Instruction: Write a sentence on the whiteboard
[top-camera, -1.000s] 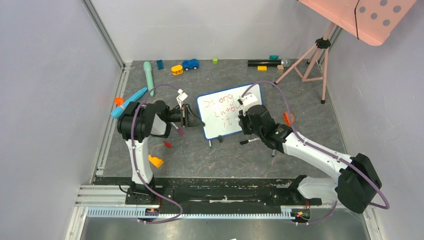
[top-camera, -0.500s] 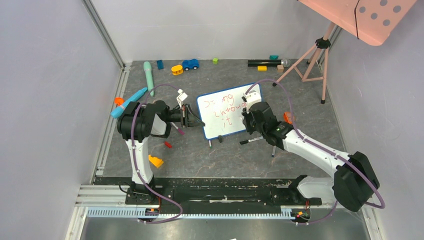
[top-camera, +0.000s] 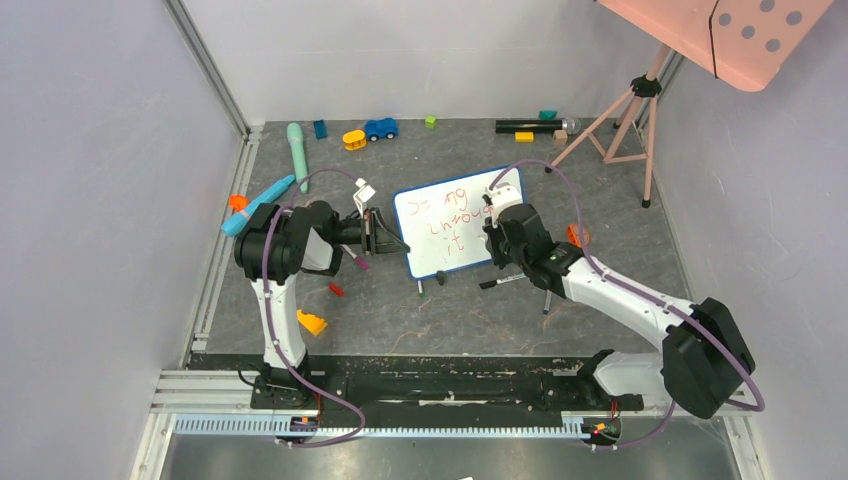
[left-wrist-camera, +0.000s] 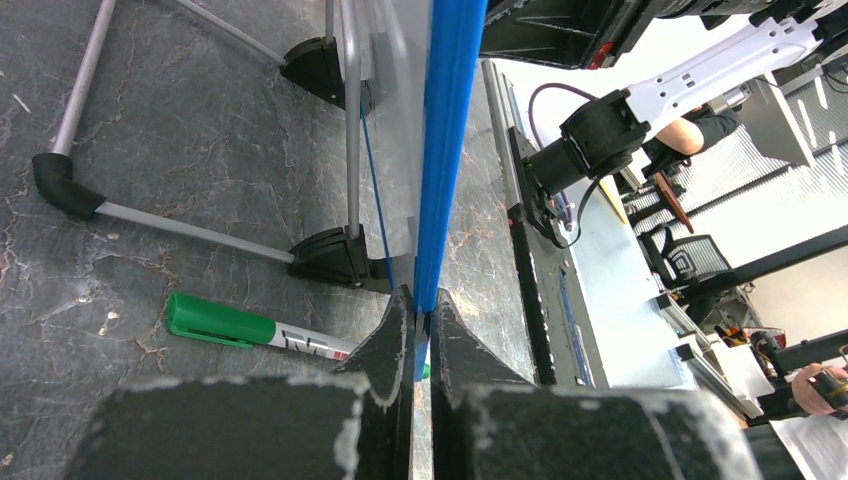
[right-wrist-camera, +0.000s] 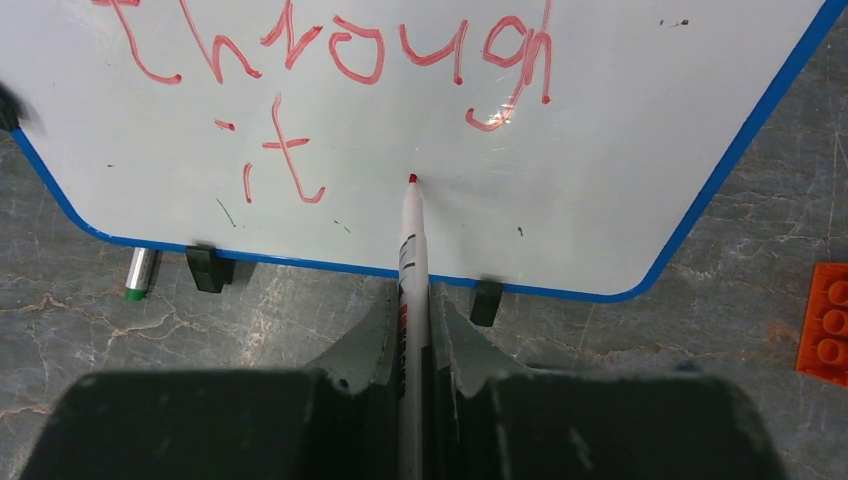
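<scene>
In red on the whiteboard (right-wrist-camera: 620, 130), the sentence (right-wrist-camera: 345, 60) reads "through" on its middle line and "it" below. From above, the top line looks like "Strong", its middle letters unclear. Print on the green marker (left-wrist-camera: 250, 328) and the red marker (right-wrist-camera: 410, 260) is too small to read.

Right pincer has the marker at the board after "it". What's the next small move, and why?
Probably press the red marker onto the whiteboard and start the next stroke rightward. The right pincer is shut on it, its tip points at blank board just right of "it", and the left pincer clamps the blue frame, steadying the board.
</scene>
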